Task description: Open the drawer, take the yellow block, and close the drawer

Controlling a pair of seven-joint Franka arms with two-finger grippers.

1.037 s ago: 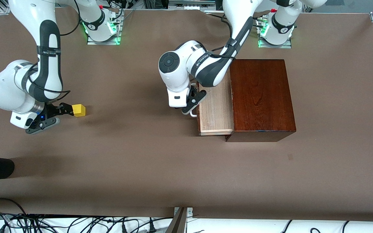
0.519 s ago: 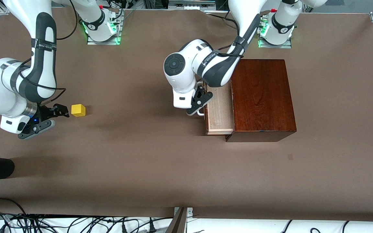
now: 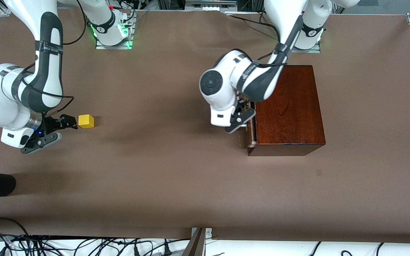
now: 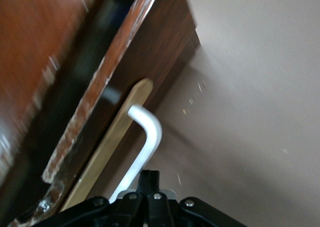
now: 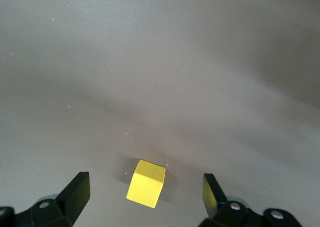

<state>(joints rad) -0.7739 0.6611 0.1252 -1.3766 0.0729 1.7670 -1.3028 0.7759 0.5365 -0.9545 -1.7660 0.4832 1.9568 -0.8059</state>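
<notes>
drawer nearly shut, block out on the table

left gripper pinched together at the drawer handle of the wooden box. right gripper spread wide beside the yellow block, which sits on bare table toward the right arm's end.
</notes>
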